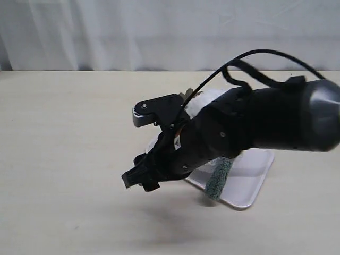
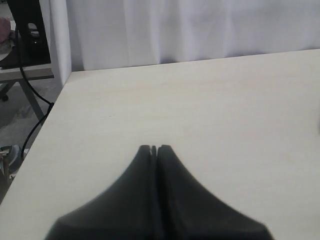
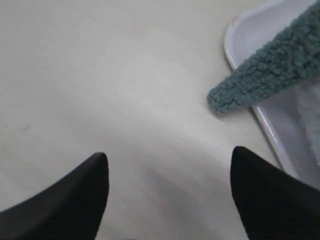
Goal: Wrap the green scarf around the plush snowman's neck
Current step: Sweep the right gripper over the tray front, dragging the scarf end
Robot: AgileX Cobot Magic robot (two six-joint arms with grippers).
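Exterior view: plush snowman (image 1: 204,100) behind right arm (image 1: 265,119)

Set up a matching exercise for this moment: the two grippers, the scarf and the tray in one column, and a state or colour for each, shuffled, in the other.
Column one
1. left gripper
2. right gripper
3. green scarf
4. tray

Column two
a. white, lying on the table
b. fingers wide apart, nothing between them
c. one end reaching out past the tray's rim
d. fingers pressed together, holding nothing

Right pairs: 1-d, 2-b, 3-c, 4-a
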